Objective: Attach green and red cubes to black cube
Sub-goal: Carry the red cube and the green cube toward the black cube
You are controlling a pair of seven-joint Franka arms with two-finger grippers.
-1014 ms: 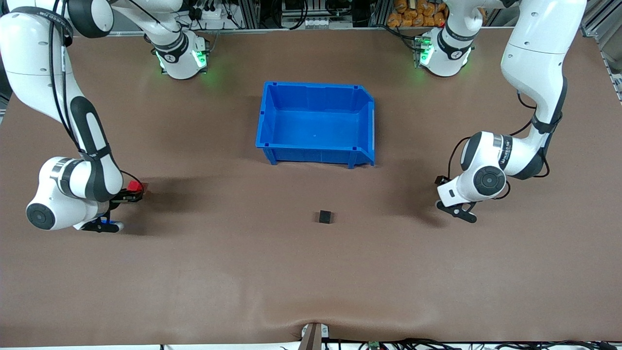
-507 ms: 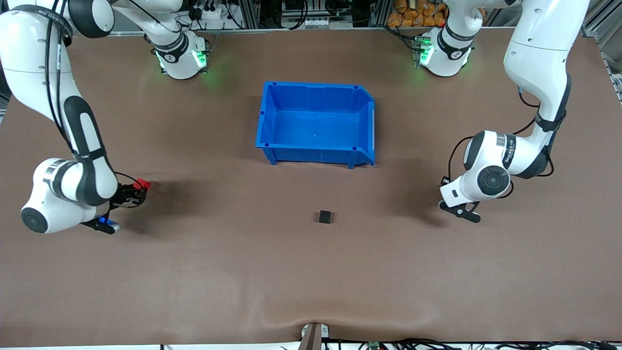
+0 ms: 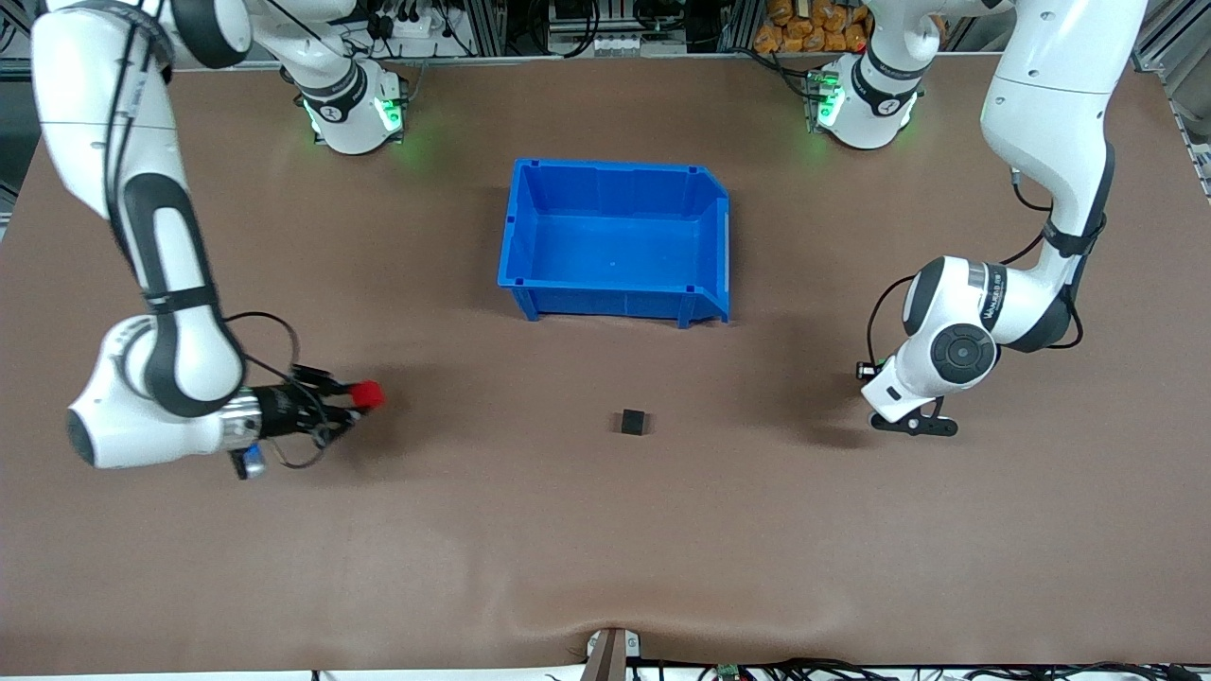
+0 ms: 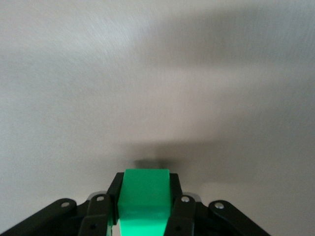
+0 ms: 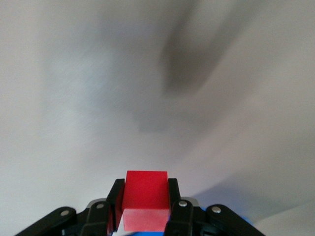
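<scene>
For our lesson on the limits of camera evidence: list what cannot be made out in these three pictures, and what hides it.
- Front view: the green cube is hidden under the left arm's wrist; only the left wrist view shows it in the left pincer.
- Wrist views: table blurred; black cube and blue bin not shown.
- Right wrist view: red cube in the right pincer, gripped sides hidden by the fingers.

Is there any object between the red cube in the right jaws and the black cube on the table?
Nothing visible. The red cube, held in the right gripper, faces the black cube over bare table; the blue bin sits farther from the front camera.
</scene>
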